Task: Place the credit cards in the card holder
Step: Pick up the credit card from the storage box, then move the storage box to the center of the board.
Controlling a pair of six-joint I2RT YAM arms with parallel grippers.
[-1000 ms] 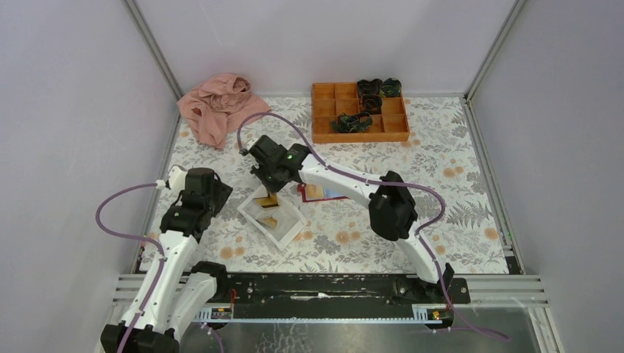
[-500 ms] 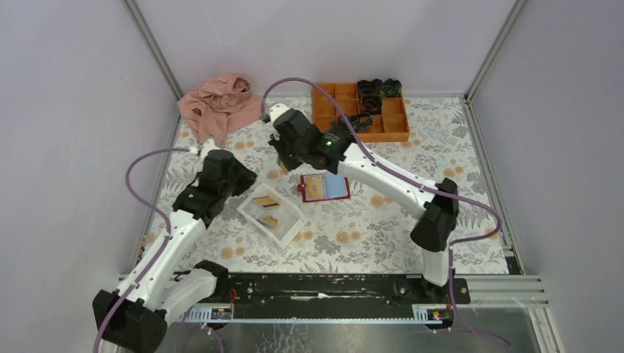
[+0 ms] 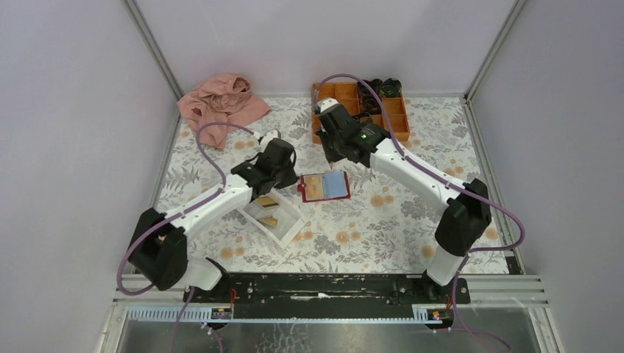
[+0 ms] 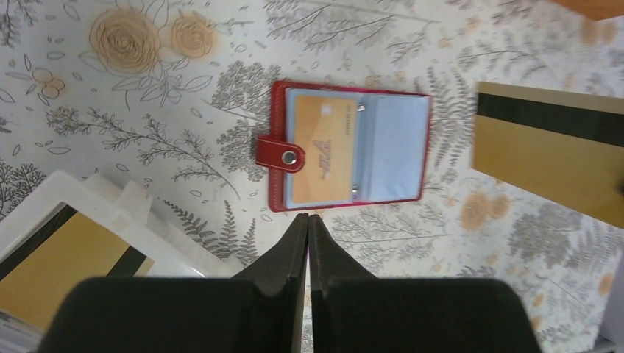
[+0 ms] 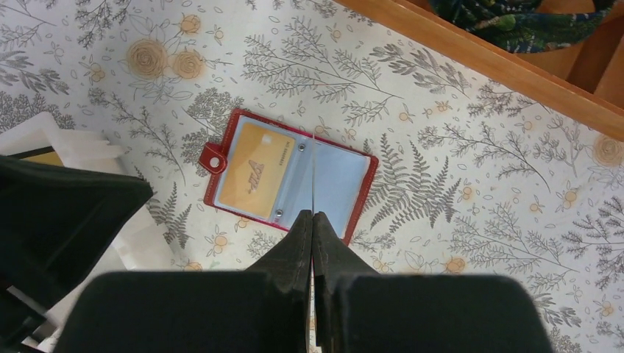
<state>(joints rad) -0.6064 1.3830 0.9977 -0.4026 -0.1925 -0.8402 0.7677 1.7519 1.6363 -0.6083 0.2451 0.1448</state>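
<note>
Well, the left fingers [image 4: 291, 250] are pressed together on nothing, with the open card holder [image 4: 368, 147] lying on the table [image 4: 184, 73] just ahead of their tips. The right fingers [image 5: 298, 243] pinch one credit card [image 4: 548, 158] edge-on, the holder below their tips.

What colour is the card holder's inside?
Pale blue; the card holder shows best from the left wrist.
</note>
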